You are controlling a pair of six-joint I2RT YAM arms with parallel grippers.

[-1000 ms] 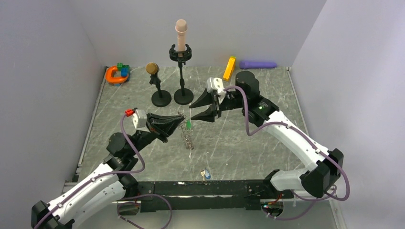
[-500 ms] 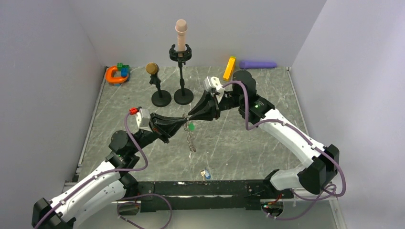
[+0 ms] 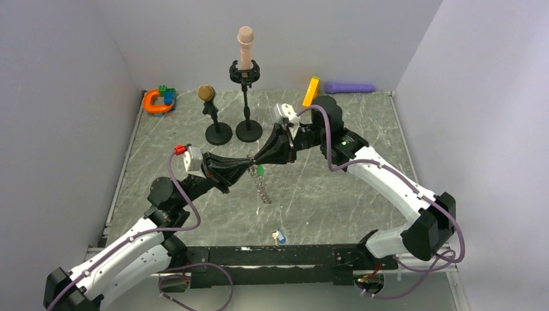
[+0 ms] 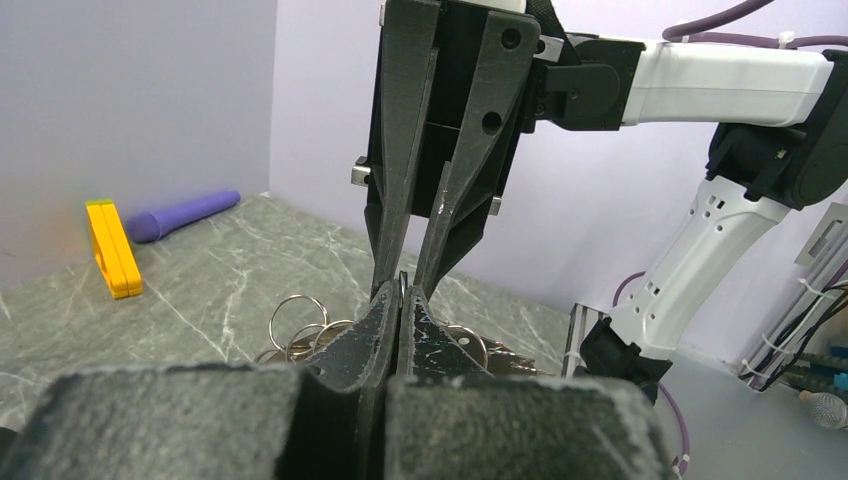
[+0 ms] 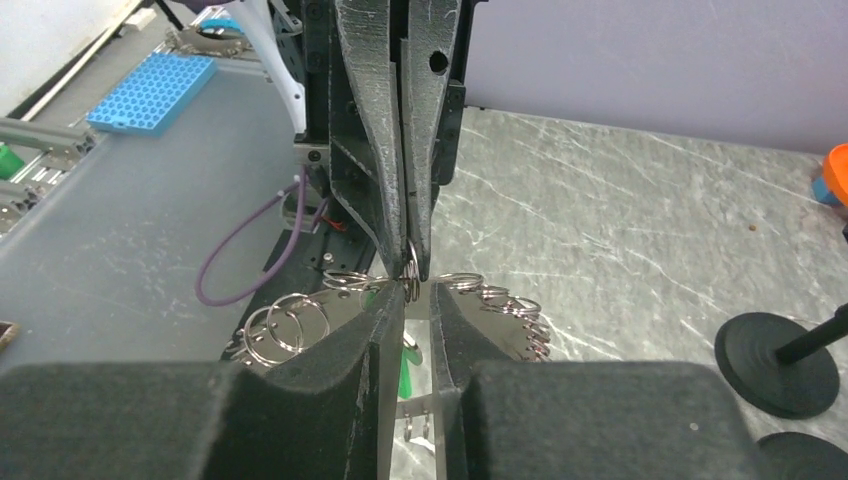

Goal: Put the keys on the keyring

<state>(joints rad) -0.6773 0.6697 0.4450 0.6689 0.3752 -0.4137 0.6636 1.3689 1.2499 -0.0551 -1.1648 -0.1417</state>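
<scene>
**Both grippers meet tip to tip at the keyring, over the middle of the table.**

Your left gripper [image 4: 400, 297] is pressed shut on one thin loop of the keyring [image 3: 262, 186]. Your right gripper [image 5: 411, 300] comes in from the far right and is nearly closed, with a jaw on either side of that same loop; you cannot tell whether they grip it. The ring's jagged coil hangs below the tips, and the green key [image 3: 259, 170] dangles against it. Two black stand bases [image 3: 219, 134] sit on the table [image 3: 311, 194] just beyond, slightly to the left. A small blue-tipped item [image 3: 280, 236] lies well apart, by the near edge.
</scene>
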